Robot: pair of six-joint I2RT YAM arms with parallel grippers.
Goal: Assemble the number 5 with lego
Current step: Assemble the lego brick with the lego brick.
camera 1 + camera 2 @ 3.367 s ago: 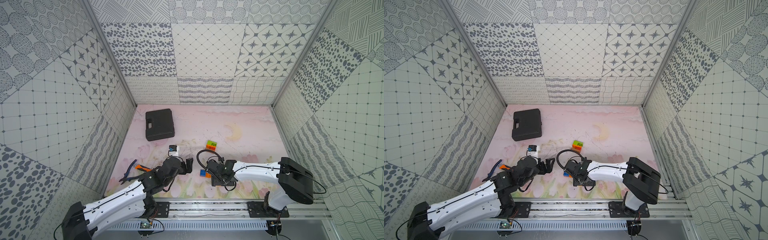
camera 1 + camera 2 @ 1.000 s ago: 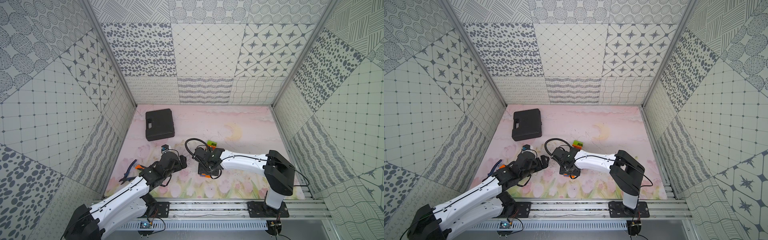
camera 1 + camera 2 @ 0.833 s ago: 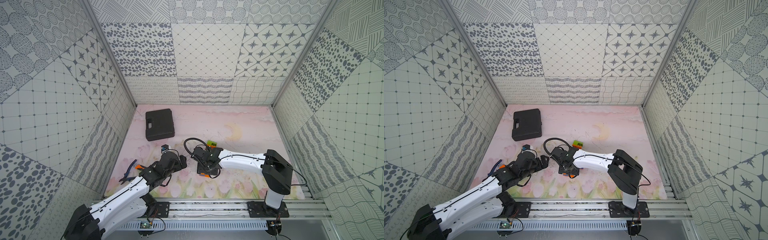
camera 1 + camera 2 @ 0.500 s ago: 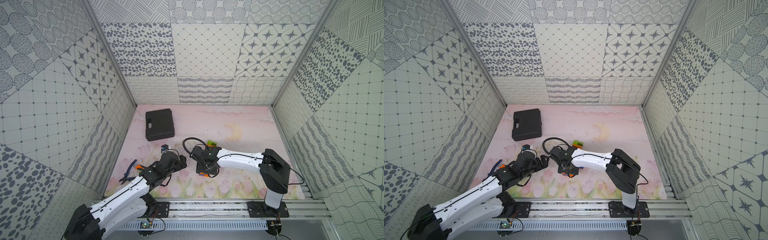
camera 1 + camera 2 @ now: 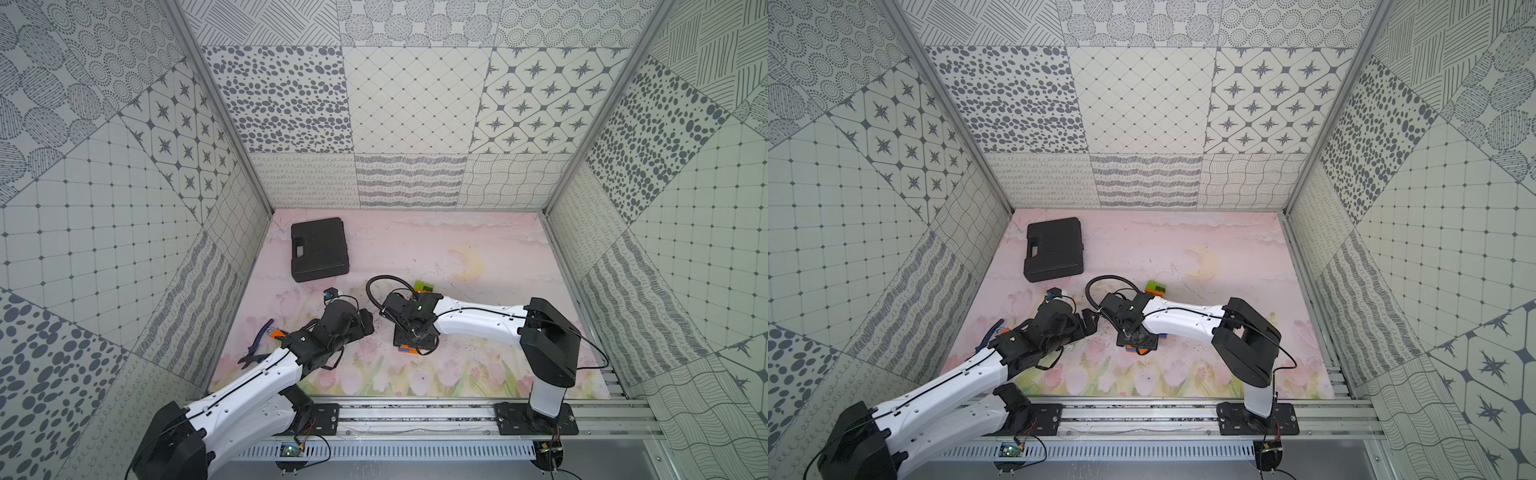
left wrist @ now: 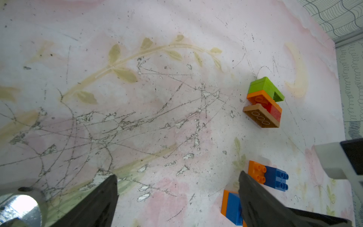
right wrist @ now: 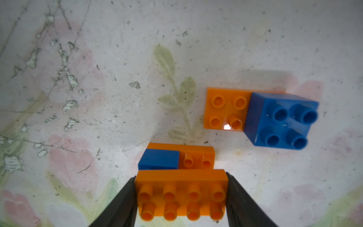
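Still, right tool (image 7: 180, 176) grips orange brick (image 7: 181, 196).

We run both top views high over the rail (image 5: 415, 413), tilted down toward the black case (image 5: 319, 249), sharing the whole mat (image 5: 436, 249). Wrist cams look down from close, rail-side of the case, sharing the orange-blue brick pair (image 6: 268, 176) (image 7: 255, 114).

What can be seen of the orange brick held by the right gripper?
The orange brick is a glossy plastic oblong with eight studs in two rows of four. The jaws of the right gripper press on its two short ends. Just beyond it lies an orange-and-blue pair; whether they touch cannot be told.
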